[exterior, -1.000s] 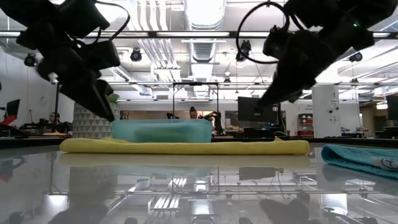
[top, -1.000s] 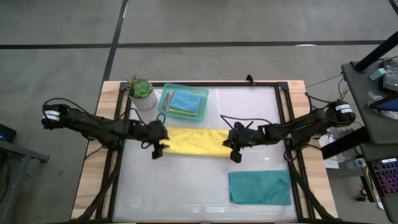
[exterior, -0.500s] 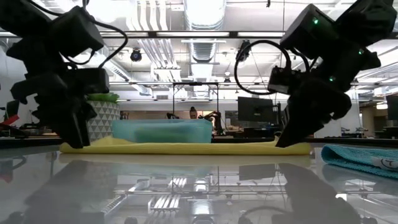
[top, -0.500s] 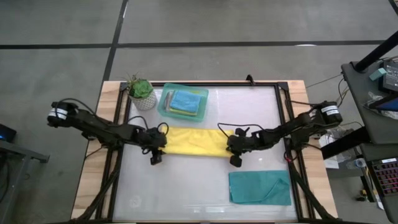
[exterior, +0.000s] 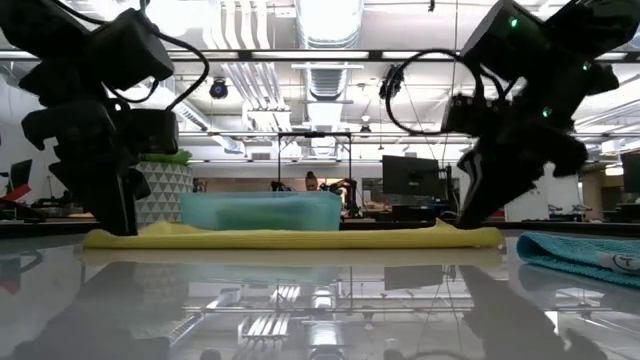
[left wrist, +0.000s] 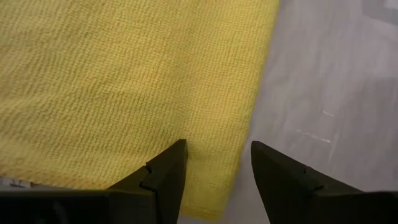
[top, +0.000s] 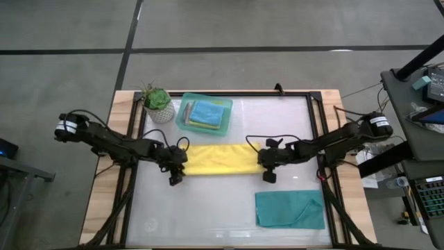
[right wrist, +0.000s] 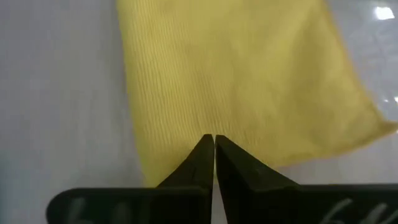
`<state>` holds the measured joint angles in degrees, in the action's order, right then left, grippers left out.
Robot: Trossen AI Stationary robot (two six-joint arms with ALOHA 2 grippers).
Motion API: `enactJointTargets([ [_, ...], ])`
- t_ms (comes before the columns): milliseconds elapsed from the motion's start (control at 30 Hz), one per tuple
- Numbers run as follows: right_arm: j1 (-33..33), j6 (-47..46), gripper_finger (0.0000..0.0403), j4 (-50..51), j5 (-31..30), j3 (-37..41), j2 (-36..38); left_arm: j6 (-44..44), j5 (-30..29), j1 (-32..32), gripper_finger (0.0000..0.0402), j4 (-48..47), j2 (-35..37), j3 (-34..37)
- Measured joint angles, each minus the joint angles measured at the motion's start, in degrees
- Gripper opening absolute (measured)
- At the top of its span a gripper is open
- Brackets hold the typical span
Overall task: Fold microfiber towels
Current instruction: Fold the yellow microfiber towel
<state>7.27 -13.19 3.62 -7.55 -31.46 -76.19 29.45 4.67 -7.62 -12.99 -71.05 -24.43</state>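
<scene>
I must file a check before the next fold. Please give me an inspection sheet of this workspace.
Surface: glossy table in a dark frame.
Job's things: yellow towel lies flat as a strip at the centre; teal towel folded nearer the right front corner; folded towels in the mint tray.
Clutter: potted plant beside the tray.
Grippers: left gripper open over the yellow towel's edge; right gripper shut on its other end.
Cables: loops along both arms.
Surroundings: grey floor, equipment desk at right.

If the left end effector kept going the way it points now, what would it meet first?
Probably the yellow towel: the left end effector sits open over the towel's edge, with cloth directly ahead of its fingers. Whether they already touch it is unclear.
</scene>
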Motion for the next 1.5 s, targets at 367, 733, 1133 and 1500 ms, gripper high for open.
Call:
enactJointTargets([
  [367,-4.6,-29.6,0.007,2.6,0.9,-0.1,6.9,-0.3,-3.3,0.0,0.0166,0.2,8.2,-0.2],
  [733,-5.5,-45.4,0.0205,7.7,2.4,1.0,4.0,-3.1,-11.3,0.0,0.0166,0.3,7.1,0.0],
  [1133,-6.8,-42.0,0.0248,-20.1,2.9,2.4,-9.9,-3.3,-11.6,0.0,0.0166,0.6,5.8,0.2],
  [1500,-7.2,-42.1,0.0111,-20.7,4.6,2.4,-8.8,-3.8,-11.6,0.0,0.0166,0.4,6.0,0.2],
])
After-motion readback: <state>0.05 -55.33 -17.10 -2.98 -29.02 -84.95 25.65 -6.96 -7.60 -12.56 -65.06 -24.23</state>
